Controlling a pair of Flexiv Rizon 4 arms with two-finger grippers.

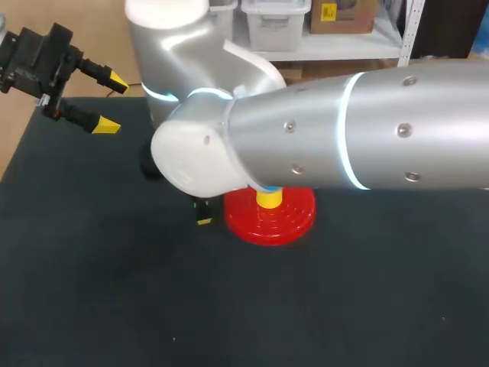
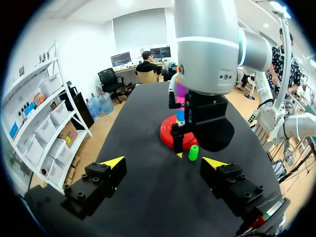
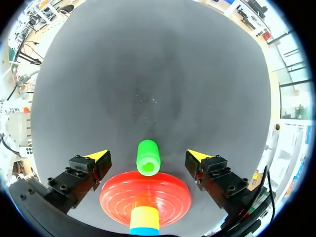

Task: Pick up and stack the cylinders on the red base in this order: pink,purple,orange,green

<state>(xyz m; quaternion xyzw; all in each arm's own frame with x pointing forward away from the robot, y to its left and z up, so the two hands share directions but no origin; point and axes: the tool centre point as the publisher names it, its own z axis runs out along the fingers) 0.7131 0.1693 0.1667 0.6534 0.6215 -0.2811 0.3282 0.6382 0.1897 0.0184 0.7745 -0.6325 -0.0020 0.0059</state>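
One green cylinder (image 3: 148, 157) sits just beside the red base (image 3: 118, 197), between the right gripper's (image 3: 148, 155) spread fingers; I'd centre it, then pinch its middle squarely. The left gripper (image 1: 109, 103), also spread, hangs upper left in the head view

**Item 1: worktop** (image 1: 107, 298). Flat surface under a matte black, cloth-like covering in one unbroken sheet. In the head view it fills most of the frame, with its far-left corner and straight left edge showing. In the left wrist view it runs long and narrow into the distance. In the right wrist view its tone is uneven and faintly mottled.

**Item 2: specks** (image 3: 148, 101). Small, white and few, scattered on the covering near its middle in the right wrist view.
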